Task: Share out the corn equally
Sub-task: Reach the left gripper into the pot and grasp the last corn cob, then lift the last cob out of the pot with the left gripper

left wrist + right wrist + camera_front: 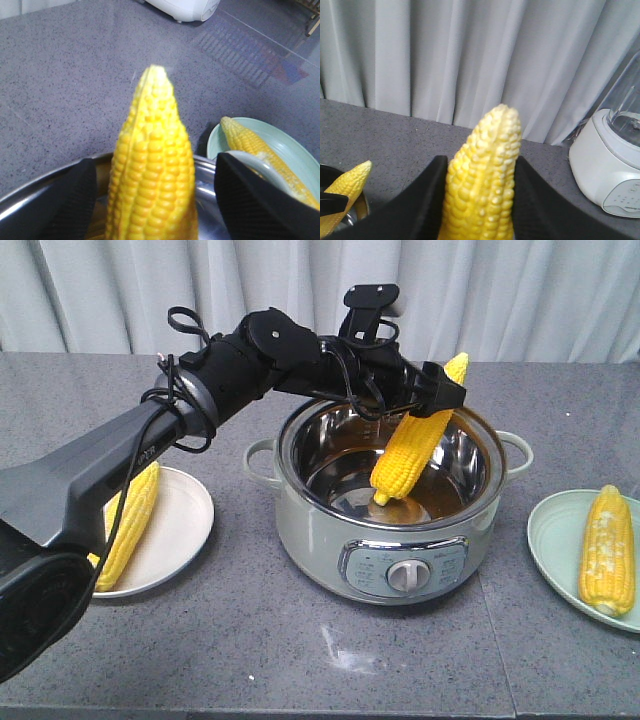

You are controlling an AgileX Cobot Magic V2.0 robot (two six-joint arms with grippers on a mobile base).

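Clenched right claw grips one corn cob; left claw stands spread around second cob in pot.

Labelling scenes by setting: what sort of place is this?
Probably a staged kitchen, perhaps a lab: grey stone counter, electric pot, blender, with a curtain backdrop.

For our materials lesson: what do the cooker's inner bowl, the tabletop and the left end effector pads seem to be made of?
Inner bowl: polished metal, likely stainless steel; its wall shows mirror-like reflections. Tabletop: grey speckled stone or stone-look laminate, faint sheen. Left end effector pads: matte black, probably rubber, finely textured.
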